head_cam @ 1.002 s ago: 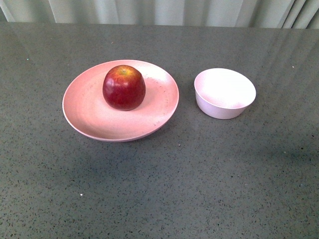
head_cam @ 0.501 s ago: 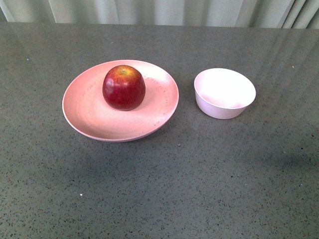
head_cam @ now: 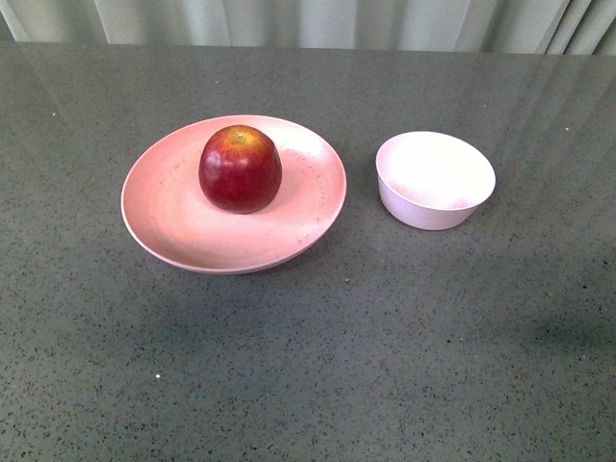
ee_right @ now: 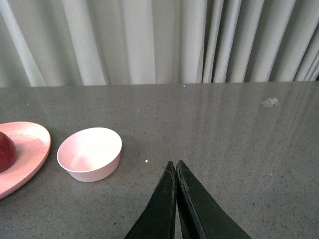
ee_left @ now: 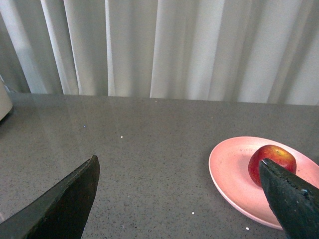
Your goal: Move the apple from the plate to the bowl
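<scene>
- Barely anything has moved over the last second: the apple (head_cam: 241,168), the plate (head_cam: 183,231) and the bowl (head_cam: 423,214) sit where they were, and only a faint shadow (head_cam: 570,337) on the right of the worktop (head_cam: 308,375) has slid nearer to the camera.
- And the apple is right there on the pink plate, upright, its yellow-orange stem dip facing up, a little back from the plate's middle.
- Off to the right stands the bowl, close to the plate but not touching it, a strip of grey worktop showing between them; its inside is bare.
- Over to the left wrist view: the left pincer (ee_left: 178,160) is spread wide, its two dark fingers (ee_left: 70,199) far apart with nothing between them but worktop.
- From that camera the apple (ee_left: 271,158) and plate (ee_left: 229,172) lie ahead, and one finger's tip overlaps the apple's lower edge in the picture; whether it is anywhere near the fruit, I cannot tell.
- Now the right wrist view: the right pincer (ee_right: 175,163) has its fingers pressed together tip to tip, gripping nothing, above bare worktop.
- Ahead of it sits the bowl (ee_right: 89,155), with the plate's edge (ee_right: 27,144) and a sliver of apple (ee_right: 6,152) at the frame's border.
- Pale pleated curtains (head_cam: 289,21) hang behind the worktop's far edge.
</scene>
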{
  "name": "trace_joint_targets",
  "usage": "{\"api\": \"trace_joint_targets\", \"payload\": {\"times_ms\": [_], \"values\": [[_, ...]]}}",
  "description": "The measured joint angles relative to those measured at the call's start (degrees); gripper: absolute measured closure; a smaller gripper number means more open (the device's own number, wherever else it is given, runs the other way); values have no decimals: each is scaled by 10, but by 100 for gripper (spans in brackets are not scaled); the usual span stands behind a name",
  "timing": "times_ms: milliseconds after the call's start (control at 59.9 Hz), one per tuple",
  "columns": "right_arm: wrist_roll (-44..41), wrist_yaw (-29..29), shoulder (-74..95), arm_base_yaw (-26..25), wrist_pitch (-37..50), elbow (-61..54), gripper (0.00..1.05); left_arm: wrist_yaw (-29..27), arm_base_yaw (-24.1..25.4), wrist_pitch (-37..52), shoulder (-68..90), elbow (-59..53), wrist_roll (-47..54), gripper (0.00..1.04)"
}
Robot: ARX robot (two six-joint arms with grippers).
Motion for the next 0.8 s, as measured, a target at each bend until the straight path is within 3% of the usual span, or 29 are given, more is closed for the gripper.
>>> {"api": "trace_joint_targets", "payload": {"times_ms": [250, 284, 401, 601, 701, 802], "values": [[0, -1, -26, 0, -11, 0, 103, 0, 0, 0, 0, 0, 0, 9], [0, -1, -26, 0, -11, 0, 99, 0, 0, 0, 0, 0, 0, 9], [0, -1, -27, 0, -12, 0, 69, 0, 0, 0, 0, 0, 0, 9], [0, -1, -27, 0, -12, 0, 36, 2, 1, -1, 1, 0, 1, 9], [0, -2, -27, 0, -12, 0, 18, 116, 24, -109, 103, 57, 35, 9], [0, -1, -27, 0, -12, 0, 8, 125, -1, -40, 235, 86, 49, 9]]}}
